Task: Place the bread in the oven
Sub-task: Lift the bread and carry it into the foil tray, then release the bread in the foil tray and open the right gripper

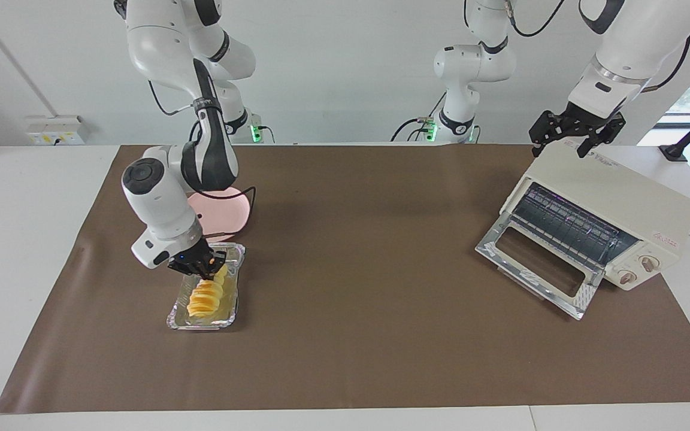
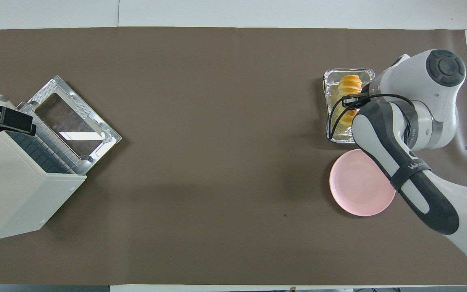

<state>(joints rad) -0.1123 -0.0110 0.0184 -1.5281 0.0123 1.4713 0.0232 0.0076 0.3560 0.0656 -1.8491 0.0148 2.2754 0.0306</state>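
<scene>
**Bread held low in the foil tray, oven door down**

The right gripper (image 1: 206,270) is closed on the small ridged yellow-orange bread loaf (image 1: 206,297), pinching it around the middle. The loaf hangs low inside the crinkled silver foil tray (image 1: 232,302); whether it touches the tray floor cannot be told. Its long axis runs along the length of the tray, one end toward the robots and the other away from them, and it tilts down toward the end away from them.

The tray's long side points the same way. Just beside its nearer end lies the round pink plate (image 2: 359,190), partly covered by the right arm. Both sit on the brown table mat (image 1: 351,269) toward the right arm's end of the table.

Well apart, at the left arm's end, stands the cream-white boxy toaster oven (image 1: 614,206), its glass-windowed drop door (image 1: 539,263) folded down and the wire rack (image 1: 566,224) showing. The left gripper (image 1: 575,140) waits over the oven's top, fingers spread wide and holding nothing.
</scene>
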